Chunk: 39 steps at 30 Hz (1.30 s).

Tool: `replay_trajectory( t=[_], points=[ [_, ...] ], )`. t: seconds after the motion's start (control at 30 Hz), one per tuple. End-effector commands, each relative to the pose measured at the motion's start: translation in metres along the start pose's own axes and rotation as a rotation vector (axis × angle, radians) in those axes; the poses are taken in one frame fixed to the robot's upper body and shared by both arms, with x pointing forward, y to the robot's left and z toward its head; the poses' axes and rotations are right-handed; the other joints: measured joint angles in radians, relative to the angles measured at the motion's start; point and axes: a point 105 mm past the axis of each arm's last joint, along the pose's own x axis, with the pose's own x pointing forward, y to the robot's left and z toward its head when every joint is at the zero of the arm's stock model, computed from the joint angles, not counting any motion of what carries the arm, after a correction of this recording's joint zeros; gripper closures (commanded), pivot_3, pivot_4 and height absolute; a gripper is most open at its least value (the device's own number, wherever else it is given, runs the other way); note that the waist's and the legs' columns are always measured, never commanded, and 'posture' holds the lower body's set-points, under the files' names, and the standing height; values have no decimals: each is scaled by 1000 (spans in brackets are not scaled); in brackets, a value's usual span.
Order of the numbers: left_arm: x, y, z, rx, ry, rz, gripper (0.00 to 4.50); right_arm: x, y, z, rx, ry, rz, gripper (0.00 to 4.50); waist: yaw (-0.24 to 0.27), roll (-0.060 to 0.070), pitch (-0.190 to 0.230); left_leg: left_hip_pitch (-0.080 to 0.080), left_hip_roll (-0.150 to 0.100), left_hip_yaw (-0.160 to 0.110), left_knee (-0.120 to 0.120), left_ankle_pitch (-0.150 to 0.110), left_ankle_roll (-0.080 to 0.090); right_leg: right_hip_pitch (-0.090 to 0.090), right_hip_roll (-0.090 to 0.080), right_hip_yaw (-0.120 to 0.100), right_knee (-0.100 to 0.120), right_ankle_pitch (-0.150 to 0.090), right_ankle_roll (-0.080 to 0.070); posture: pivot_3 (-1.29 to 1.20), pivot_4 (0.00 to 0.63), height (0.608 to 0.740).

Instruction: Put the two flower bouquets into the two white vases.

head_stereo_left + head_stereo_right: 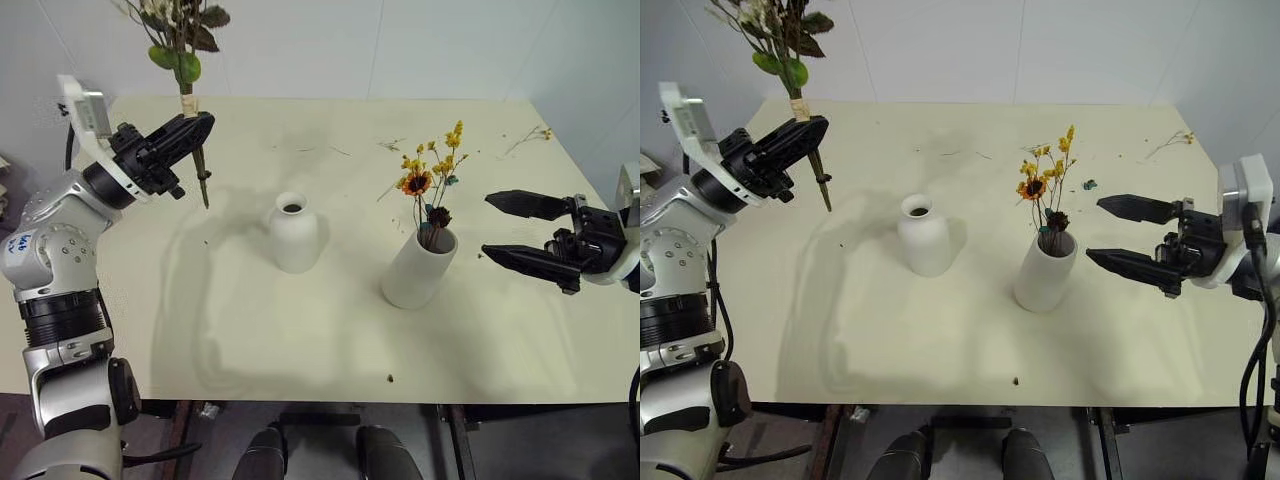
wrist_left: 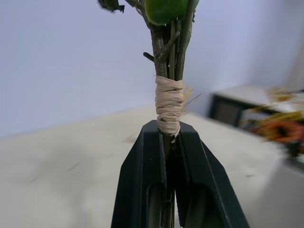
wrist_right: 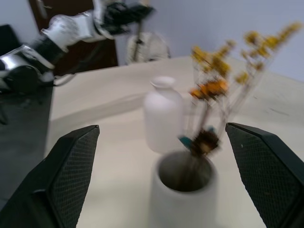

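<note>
Sitting nearest, lower centre of the head view: tall cylinder vase (image 1: 419, 270), already holding the yellow-orange bunch (image 1: 432, 180), stems down inside the mouth. Standing just left of it, near frame centre: short rounded vase (image 1: 295, 233), mouth showing dark and empty. Gripping the bushy bouquet (image 1: 181, 45) in the left gripper (image 1: 190, 130) at upper left, fingers clamped tight on the stem right below the raffia wrap (image 2: 169, 102); foliage running off the top edge, stem tip (image 1: 204, 190) hanging clear above the table (image 1: 300, 340), well apart from the rounded vase. Holding the right gripper (image 1: 520, 232) at right edge, jaws spread wide, carrying nothing, pointing toward the cylinder vase without touching. Working the second half: one bouquet placed, transporting the other. Next move probably needing stem carried right and down, brought vertical, tip lined up over that narrow neck before lowering; small mouth against thick stem looking like a tight fit, so aiming carefully.
</note>
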Motion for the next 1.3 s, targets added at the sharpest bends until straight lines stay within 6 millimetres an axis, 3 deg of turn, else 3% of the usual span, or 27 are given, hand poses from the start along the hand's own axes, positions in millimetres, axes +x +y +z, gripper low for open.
replay_trajectory(
  t=[0.03, 0.33, 0.53, 0.83, 1.1, 1.3],
  points=[
    [11, -22, 21, 30, -78, -121, 4473, -8, -3, 10, -68, 6, -33, 0, 0, 0, 0, 0, 0, 0, 1, 0, 0, 0, 0, 0, 0, 0, 0, 0, 150, 740],
    [42, -31, 14, 19, -168, -189, 4473, -12, -3, 9, -71, 0, -77, 0, 2, 0, 0, 0, 0, 0, 3, 0, 0, 1, 0, 0, 0, 1, 1, 0, 150, 740],
    [62, -29, -7, 2, -199, -205, 4473, -10, -1, 9, -74, -16, -94, 0, 2, 0, 0, 0, -1, 0, 3, 0, 0, 2, 0, 0, 0, 1, 1, 0, 150, 740],
    [74, -20, -44, -28, -229, -179, 4473, -12, 5, 11, -75, -34, -143, 0, 3, 0, 0, -1, -1, 0, 4, 0, 0, 1, 0, 0, -1, 1, 2, 0, 150, 740],
    [76, -22, -58, -43, -243, -191, 4473, -10, 10, 13, -65, -56, -173, 0, 2, 0, 0, -2, -1, 0, 4, 0, 1, 1, 0, 0, -1, 2, 3, 0, 150, 740],
    [66, -29, -65, -6, -168, -252, 2629, -8, 12, 12, -62, -60, -179, 0, 1, 0, 0, -2, -1, 0, 4, 0, 1, 1, 0, 0, -1, 2, 3, 0, 150, 740]
  ],
)
